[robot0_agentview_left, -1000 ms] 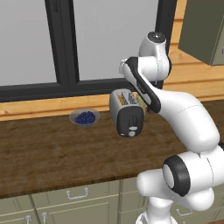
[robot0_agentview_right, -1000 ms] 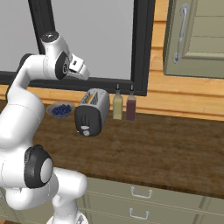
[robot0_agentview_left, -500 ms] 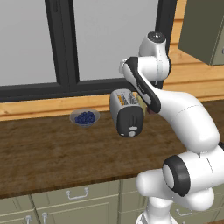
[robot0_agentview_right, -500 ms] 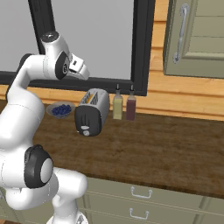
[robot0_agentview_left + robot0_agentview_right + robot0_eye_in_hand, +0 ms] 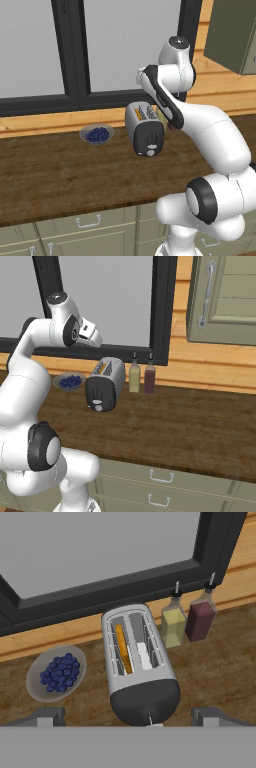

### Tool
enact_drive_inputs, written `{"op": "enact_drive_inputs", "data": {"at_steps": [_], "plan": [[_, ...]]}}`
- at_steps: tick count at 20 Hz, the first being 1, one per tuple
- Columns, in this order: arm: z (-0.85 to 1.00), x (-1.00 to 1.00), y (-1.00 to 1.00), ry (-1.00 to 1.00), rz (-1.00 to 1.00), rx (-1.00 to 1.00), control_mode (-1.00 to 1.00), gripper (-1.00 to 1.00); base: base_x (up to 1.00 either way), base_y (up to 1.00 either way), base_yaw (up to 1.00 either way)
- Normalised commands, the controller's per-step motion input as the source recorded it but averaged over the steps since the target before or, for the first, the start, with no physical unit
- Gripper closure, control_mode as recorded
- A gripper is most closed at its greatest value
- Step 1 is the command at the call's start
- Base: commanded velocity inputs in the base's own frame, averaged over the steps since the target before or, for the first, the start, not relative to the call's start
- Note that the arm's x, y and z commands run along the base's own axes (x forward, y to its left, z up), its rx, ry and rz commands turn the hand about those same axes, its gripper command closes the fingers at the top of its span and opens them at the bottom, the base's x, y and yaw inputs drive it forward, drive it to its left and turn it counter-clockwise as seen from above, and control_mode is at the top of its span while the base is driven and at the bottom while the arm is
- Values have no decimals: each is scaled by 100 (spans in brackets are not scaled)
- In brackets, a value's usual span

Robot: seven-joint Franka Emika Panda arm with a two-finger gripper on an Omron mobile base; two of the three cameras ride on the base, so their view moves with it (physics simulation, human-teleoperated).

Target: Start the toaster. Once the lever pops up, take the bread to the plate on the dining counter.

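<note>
The silver-grey toaster (image 5: 140, 672) stands on the wood worktop below the window, its black end panel (image 5: 149, 141) facing me. A tan slice of bread (image 5: 121, 648) stands on edge in its left slot. My gripper (image 5: 132, 717) hovers above the near end of the toaster, open, with one fingertip on each side and nothing between them. From the right base view the hand (image 5: 89, 334) hangs high over the toaster (image 5: 105, 383). I can make out the lever on the panel. The plate and the dining counter are out of view.
A grey bowl of blueberries (image 5: 56, 673) sits left of the toaster. Two bottles, yellowish (image 5: 173, 624) and dark red (image 5: 200, 618), stand right of it against the window sill. A wall cabinet (image 5: 225, 296) hangs at the upper right. Green drawers (image 5: 75, 227) run below the worktop.
</note>
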Motion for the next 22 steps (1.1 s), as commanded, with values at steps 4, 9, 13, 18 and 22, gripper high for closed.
{"op": "enact_drive_inputs", "data": {"at_steps": [4,9,13,18,22], "plan": [[0,0,0,0,0,0,-100,-100,0,0,0],[0,0,0,0,0,0,-100,-100,0,0,0],[0,0,0,0,0,0,-100,-100,0,0,0],[0,0,0,0,0,0,-100,-100,0,0,0],[0,0,0,0,0,0,-100,-100,0,0,0]]}}
